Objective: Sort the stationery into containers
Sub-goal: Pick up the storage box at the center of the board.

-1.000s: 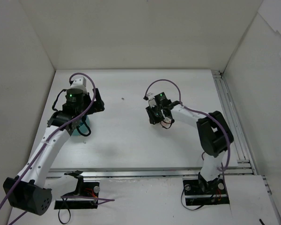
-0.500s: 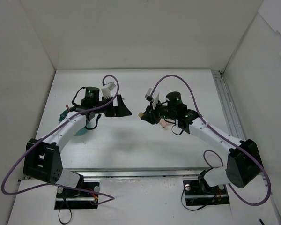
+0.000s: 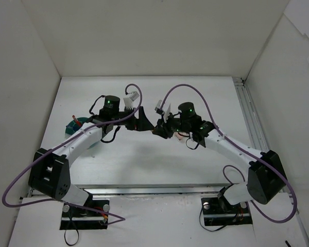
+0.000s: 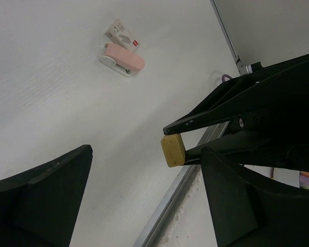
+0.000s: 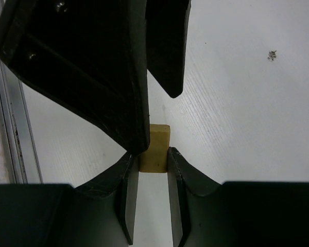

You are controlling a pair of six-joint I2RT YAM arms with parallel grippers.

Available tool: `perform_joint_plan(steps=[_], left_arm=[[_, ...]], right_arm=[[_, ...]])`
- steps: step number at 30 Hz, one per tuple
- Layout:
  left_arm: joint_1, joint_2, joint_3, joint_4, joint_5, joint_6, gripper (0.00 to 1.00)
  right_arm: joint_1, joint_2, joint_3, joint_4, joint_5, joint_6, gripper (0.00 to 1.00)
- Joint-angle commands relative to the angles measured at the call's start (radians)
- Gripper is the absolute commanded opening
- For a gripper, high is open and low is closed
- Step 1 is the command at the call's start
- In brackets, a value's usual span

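Top external view, centre of frame: my 2 claws meet above the white table (image 3: pixel 144 154). At left of frame, the teal cup (image 3: pixel 73 126) is partly hidden by my left arm. My left claw (image 3: pixel 143 122) gapes wide, gripping nothing. My right claw (image 3: pixel 158 129) is clamped on 1 tan eraser (image 5: pixel 155 141), mid-frame in the right wrist view.

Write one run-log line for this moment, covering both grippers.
right gripper: shut on small tan rectangular eraser | left gripper: open, straddling the eraser | phase: handover, not yet released
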Motion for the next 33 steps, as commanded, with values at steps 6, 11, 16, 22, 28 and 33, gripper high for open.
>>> perform_joint_plan(steps=[6, 11, 16, 22, 28, 33], left_arm=[[-0.034, 0.030, 0.071, 0.048, 0.019, 0.003, 0.51], [-0.043, 0.042, 0.071, 0.059, 0.048, -0.005, 0.20], [-0.043, 0.044, 0.047, 0.135, 0.097, -0.031, 0.00], [-0.043, 0.004, 0.031, 0.130, 0.062, -0.041, 0.00], [0.042, -0.085, 0.050, -0.033, -0.110, 0.022, 0.00], [0.117, -0.183, 0.084, -0.238, -0.507, 0.068, 0.00]], right_arm=[[0.008, -0.020, 0.051, 0.123, 0.035, 0.022, 0.08], [0.014, -0.012, 0.051, 0.140, 0.059, 0.031, 0.10], [0.026, -0.006, 0.047, 0.167, 0.124, 0.043, 0.11], [0.026, -0.008, 0.044, 0.201, 0.207, 0.074, 0.42], [0.028, -0.031, 0.053, 0.147, 0.228, 0.103, 0.98], [0.022, -0.069, 0.001, 0.143, 0.346, 0.147, 0.98]])
